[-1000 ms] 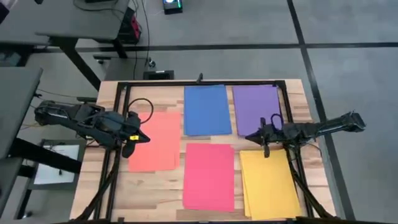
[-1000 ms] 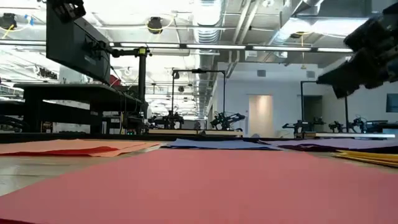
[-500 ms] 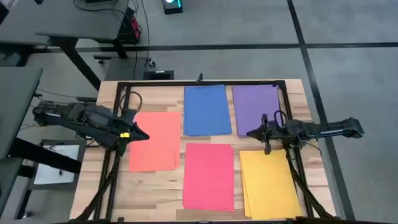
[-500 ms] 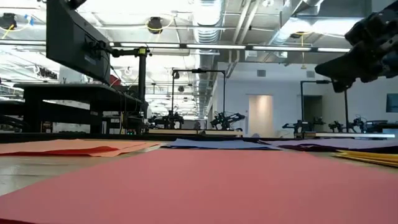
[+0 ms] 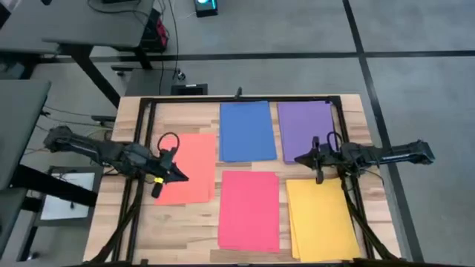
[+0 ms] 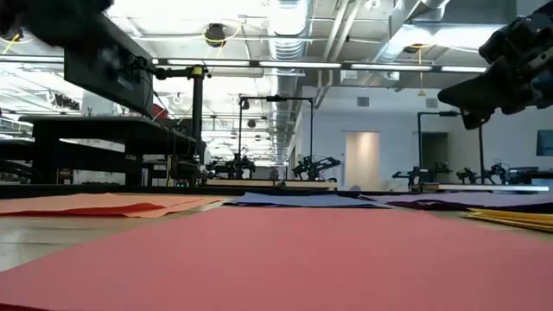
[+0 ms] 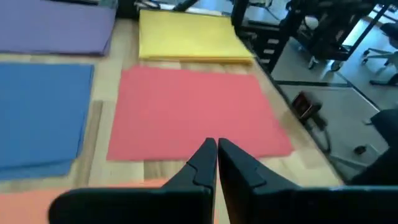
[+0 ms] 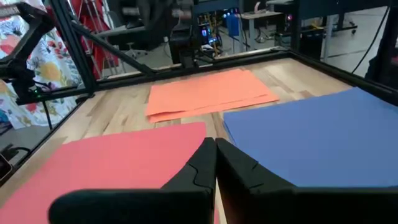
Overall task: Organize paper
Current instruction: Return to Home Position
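Observation:
Five paper piles lie flat on the wooden table: blue [image 5: 247, 130] and purple [image 5: 306, 130] at the back, salmon-orange [image 5: 189, 159] at the left, pink-red [image 5: 249, 209] and yellow [image 5: 320, 219] at the front. My left gripper [image 5: 184, 177] is shut and hovers over the salmon-orange pile's near right part, pointing at the pink-red paper [image 7: 193, 112]. My right gripper [image 5: 297, 159] is shut above the purple pile's near left corner, well above the table in the low view [image 6: 471, 95].
A black metal frame [image 5: 237, 99] runs along the table's far edge and down both sides. Bare wood [image 5: 182, 226] shows at the front left and in narrow strips between the piles. Beyond the table stand other workbenches [image 6: 112, 130].
My left gripper has moved toward the table's near edge and slightly to the right over the salmon-orange paper, staying shut. The papers have not moved.

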Motion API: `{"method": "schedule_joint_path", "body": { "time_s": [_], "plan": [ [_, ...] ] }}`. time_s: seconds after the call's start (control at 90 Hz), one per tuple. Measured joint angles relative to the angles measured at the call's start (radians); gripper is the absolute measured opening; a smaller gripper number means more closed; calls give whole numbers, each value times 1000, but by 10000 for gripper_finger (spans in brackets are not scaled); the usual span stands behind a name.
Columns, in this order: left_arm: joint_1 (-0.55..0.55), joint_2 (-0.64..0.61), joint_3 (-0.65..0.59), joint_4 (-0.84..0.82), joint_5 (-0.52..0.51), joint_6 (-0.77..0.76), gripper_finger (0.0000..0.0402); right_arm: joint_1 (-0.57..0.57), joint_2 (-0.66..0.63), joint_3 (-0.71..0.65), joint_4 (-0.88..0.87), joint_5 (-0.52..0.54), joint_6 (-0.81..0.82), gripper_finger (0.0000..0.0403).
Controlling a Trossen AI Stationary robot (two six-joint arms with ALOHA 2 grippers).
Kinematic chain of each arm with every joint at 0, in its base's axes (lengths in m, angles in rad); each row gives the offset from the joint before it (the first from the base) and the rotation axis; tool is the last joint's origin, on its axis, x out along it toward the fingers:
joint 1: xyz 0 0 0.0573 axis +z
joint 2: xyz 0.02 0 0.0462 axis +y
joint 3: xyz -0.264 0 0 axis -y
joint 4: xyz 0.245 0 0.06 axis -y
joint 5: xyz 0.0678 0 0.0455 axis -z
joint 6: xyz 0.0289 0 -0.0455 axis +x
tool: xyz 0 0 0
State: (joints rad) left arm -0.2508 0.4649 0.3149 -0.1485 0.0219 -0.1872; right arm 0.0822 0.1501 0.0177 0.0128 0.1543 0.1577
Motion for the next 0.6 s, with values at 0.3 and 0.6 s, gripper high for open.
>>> {"method": "schedule_joint_path", "body": {
  "time_s": [0.3, 0.6],
  "plan": [
    [28, -308, -232, 69, -12, 101, 0, 0, 0, 0, 2, 0, 1, 0],
    [126, -450, -294, 136, -25, 185, 0, 0, 3, 0, 7, 0, 2, 0]
  ]
}}
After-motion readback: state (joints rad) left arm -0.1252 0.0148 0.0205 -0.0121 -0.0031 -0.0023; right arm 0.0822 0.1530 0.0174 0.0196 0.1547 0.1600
